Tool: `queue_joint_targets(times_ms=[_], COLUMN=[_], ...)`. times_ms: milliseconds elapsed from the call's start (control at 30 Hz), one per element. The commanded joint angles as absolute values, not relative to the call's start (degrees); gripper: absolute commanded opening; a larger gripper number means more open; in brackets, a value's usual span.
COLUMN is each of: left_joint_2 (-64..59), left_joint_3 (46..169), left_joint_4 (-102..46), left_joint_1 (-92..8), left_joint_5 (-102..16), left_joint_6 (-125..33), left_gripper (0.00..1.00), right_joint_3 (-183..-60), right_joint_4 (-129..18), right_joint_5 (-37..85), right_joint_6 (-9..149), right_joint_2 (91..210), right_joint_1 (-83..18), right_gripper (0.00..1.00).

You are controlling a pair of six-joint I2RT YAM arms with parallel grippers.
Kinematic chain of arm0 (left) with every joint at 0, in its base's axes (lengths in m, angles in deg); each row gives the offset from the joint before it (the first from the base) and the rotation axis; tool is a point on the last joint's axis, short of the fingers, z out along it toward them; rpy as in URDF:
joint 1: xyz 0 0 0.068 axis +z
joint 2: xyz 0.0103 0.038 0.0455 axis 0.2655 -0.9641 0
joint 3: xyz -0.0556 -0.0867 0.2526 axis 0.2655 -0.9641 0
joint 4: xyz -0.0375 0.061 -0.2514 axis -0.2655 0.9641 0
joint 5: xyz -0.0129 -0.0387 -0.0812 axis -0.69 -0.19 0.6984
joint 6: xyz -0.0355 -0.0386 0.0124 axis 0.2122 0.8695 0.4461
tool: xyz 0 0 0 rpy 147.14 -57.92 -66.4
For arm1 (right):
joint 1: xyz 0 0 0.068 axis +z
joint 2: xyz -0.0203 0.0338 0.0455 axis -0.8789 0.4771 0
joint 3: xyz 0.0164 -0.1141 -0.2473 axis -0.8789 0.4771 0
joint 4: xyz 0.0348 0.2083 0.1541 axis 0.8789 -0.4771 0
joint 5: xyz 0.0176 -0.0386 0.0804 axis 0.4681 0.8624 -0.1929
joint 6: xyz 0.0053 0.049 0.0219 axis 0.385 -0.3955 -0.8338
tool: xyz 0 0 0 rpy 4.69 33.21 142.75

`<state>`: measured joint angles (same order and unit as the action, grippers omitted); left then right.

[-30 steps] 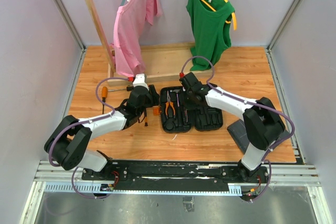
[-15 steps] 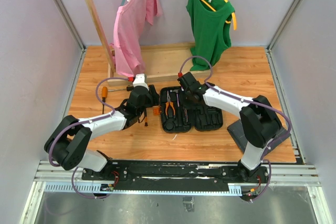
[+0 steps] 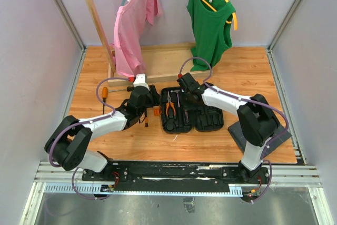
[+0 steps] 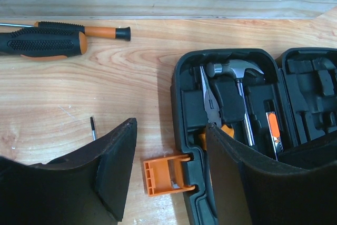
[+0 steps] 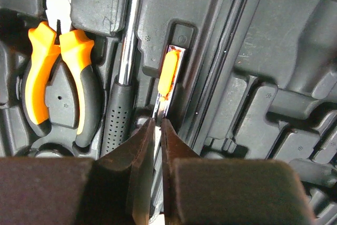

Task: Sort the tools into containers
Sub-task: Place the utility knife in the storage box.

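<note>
Jaws of the right gripper (image 5: pixel 156 124) are clenched on the thin silver shaft of a small orange-handled tool (image 5: pixel 169 75), which lies in a slot of the open black plastic clamshell tool case (image 3: pixel 210 118). The left gripper (image 4: pixel 169 127) hovers with its jaws spread above the case's small orange latch (image 4: pixel 166 175).

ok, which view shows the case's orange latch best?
Left wrist: the orange latch is close, sharp, flipped open off the tool case rim. In top external it is a tiny orange speck. Right wrist doesn't show it.

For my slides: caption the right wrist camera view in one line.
Right hand pinches a slim orange-handled tool in its case slot, beside the hammer and orange-handled pliers.
</note>
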<state>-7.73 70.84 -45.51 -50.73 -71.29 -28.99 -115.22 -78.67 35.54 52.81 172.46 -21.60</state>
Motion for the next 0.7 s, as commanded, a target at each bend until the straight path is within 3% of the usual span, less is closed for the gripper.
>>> queue_joint_targets(times_ms=[0,367,667], left_joint_2=[-8.1,-8.3,-8.5], left_joint_3=[72.6,72.6,72.8], left_joint_4=[-45.5,-45.4,-45.3], left_joint_1=[-50.5,-50.5,-50.5], left_joint_5=[-72.0,-72.0,-72.1], left_joint_6=[-29.4,-29.4,-29.5], left_gripper=[0.59,0.59,0.59], right_joint_3=[-116.2,-116.2,-115.7], right_joint_4=[-80.2,-81.5,-82.3], right_joint_5=[36.3,36.8,37.4], right_joint_6=[53.0,53.1,53.1], right_joint_2=[174.1,176.1,177.7], right_joint_1=[-20.9,-20.5,-20.0], right_gripper=[0.09,0.01,0.01])
